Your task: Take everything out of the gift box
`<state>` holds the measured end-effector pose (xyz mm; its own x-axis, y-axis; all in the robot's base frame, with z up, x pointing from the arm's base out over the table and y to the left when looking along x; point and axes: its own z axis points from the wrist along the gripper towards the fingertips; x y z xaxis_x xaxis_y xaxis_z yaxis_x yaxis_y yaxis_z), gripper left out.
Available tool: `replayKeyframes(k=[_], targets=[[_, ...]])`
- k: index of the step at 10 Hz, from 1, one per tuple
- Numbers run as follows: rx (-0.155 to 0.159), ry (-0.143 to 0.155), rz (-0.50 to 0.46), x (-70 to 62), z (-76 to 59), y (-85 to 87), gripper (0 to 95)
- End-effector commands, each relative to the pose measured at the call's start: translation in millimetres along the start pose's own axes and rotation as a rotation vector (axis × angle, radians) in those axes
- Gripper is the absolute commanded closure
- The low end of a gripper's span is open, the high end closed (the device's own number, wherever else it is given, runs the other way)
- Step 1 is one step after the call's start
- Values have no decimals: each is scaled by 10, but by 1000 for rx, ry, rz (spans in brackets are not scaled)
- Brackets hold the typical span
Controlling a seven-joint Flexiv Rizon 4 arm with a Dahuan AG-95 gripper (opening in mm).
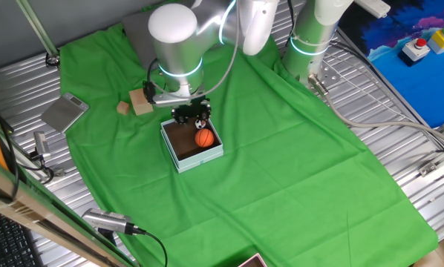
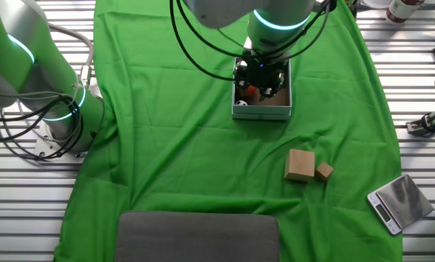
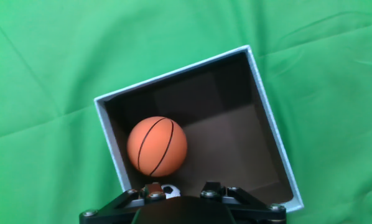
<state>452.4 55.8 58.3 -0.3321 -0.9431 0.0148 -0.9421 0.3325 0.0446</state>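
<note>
The gift box (image 1: 179,152) has pale blue-grey walls and a dark brown inside; it sits on the green cloth and also shows in the other fixed view (image 2: 262,111) and the hand view (image 3: 111,140). The orange basketball (image 3: 157,146) lies inside it (image 1: 203,138). My gripper (image 1: 194,115) hangs over the box's far edge, shut on the black-and-white soccer ball (image 3: 171,190), which peeks out between the fingers. A tan wooden block (image 1: 141,101) lies on the cloth outside the box, with a smaller tan piece (image 1: 123,108) beside it; both show in the other fixed view (image 2: 300,164).
A flat grey scale (image 1: 64,113) lies at the cloth's edge. A second arm's base (image 1: 315,37) stands at the back. A grey pad (image 2: 199,236) lies on the cloth's edge. Cables run over the metal table around the cloth.
</note>
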Motion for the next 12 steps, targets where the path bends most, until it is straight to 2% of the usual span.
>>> replayKeyframes(k=[1, 4, 6, 8, 12], targets=[[-2, 0, -10, 2, -13, 12, 570], [-2, 4, -5, 3, -12, 18, 570], [-13, 9, 33, 3, -12, 18, 570], [-5, 33, 63, 3, -12, 18, 570], [0, 39, 80, 3, -12, 18, 570]])
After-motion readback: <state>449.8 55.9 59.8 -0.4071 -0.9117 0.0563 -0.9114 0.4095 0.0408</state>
